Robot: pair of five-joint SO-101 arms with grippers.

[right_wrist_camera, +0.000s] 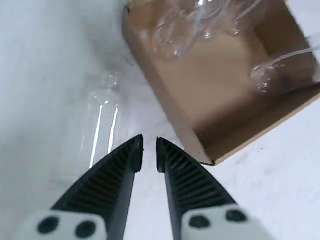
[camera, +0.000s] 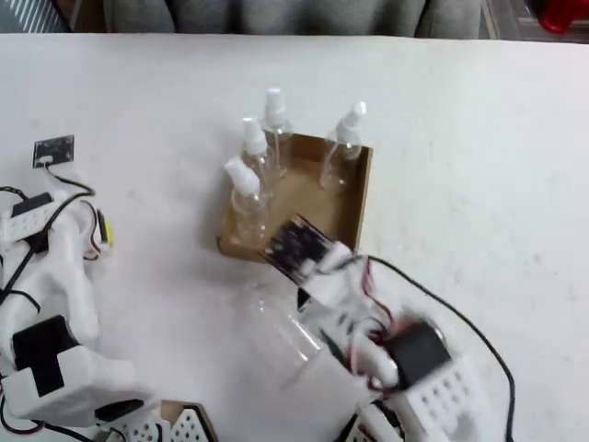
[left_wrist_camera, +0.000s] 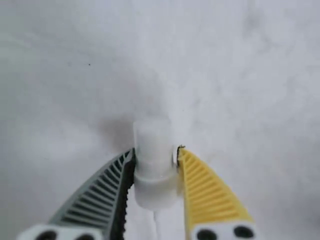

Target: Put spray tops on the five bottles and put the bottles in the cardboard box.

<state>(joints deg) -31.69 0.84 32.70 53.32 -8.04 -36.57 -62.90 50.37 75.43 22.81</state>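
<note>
The cardboard box [camera: 357, 198] stands at mid-table with several clear bottles upright in it, each with a white spray top, such as one at the left wall [camera: 247, 195] and one at the far right corner [camera: 342, 145]. One more clear bottle [camera: 276, 327] lies capless on the table just in front of the box. My right gripper [right_wrist_camera: 148, 148] hovers beside that lying bottle [right_wrist_camera: 102, 132], close to the box's near corner [right_wrist_camera: 200, 150], its black jaws almost together with nothing between them. My left gripper [left_wrist_camera: 155, 162] is over bare table at the left, shut on a white spray top [left_wrist_camera: 152, 150].
A small black board [camera: 53, 150] with a cable lies at the far left. The right arm's cables [camera: 460, 322] loop over the table to the right of the box. A brown cardboard piece [camera: 189, 414] sits at the front edge.
</note>
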